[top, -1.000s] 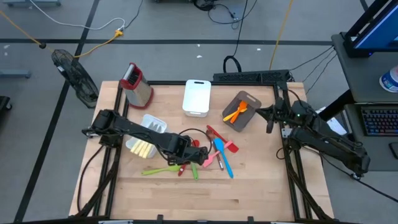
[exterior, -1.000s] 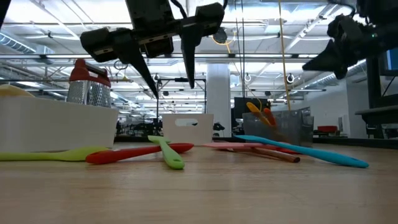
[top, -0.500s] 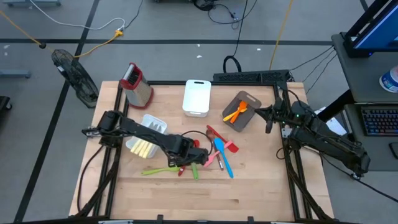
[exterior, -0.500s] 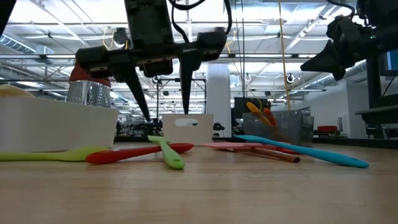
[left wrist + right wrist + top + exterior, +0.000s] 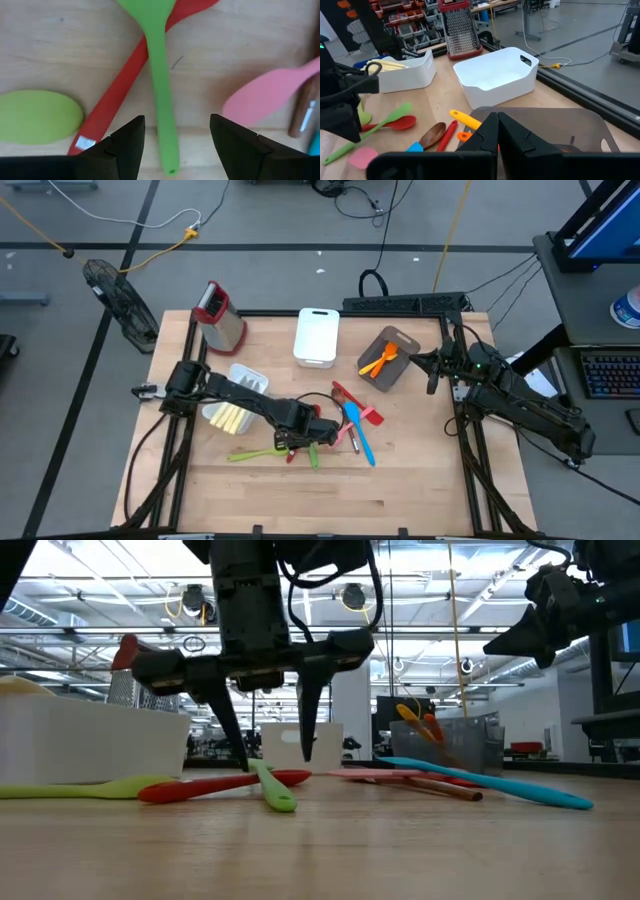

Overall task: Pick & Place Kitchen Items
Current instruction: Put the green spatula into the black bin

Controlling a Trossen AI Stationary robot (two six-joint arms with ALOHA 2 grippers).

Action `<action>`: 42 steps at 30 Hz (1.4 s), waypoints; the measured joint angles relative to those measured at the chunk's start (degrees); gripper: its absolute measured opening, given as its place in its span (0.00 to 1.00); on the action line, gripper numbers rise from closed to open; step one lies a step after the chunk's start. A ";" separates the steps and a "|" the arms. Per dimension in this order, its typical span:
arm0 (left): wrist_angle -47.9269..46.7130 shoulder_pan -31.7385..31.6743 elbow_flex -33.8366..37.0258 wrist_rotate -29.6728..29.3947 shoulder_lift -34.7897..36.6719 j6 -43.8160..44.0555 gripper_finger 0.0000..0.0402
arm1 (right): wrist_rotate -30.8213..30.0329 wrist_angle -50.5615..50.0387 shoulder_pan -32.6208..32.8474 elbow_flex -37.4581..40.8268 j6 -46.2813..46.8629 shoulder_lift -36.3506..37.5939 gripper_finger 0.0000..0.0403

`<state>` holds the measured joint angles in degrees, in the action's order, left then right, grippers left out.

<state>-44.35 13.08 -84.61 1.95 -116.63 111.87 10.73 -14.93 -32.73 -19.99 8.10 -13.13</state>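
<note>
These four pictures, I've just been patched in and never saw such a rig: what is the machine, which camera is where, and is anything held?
It is a robot with two dark arms at a wooden table, each ending in a two-finger tool. One picture looks straight down, one looks level across the tabletop, and one comes from each wrist. The left tool stands open and low, its fingers either side of a green utensil that crosses a red one; nothing is gripped yet. A pink spatula and a blue utensil lie nearby. The right tool waits shut and empty by the grey bin. Two white bins and a grater stand behind.
</note>
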 joint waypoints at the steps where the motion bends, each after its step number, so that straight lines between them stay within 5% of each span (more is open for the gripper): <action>1: -0.41 0.00 0.04 0.00 -0.01 0.18 0.57 | 0.01 0.04 0.00 0.00 -0.02 0.00 0.00; 14: -0.92 -0.17 0.04 -0.01 -2.16 0.31 0.57 | 0.01 0.04 0.00 -0.02 -0.47 0.00 0.00; 24: 0.41 -1.75 -0.28 5.86 -5.66 -3.05 0.56 | -0.14 -0.32 -0.04 -0.09 -0.48 -0.02 0.00; 36: 0.02 -2.25 -0.01 7.33 -5.54 -5.16 0.06 | -0.20 -0.31 -0.04 -0.09 -1.54 -0.02 0.00; 42: -0.16 -2.22 0.06 6.95 -3.75 -5.41 0.10 | -0.34 -0.27 -0.04 -0.09 -1.97 -0.02 0.00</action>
<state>-44.51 10.86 -84.55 8.91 -120.38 106.45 10.39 -15.20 -32.77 -20.08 6.13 -13.15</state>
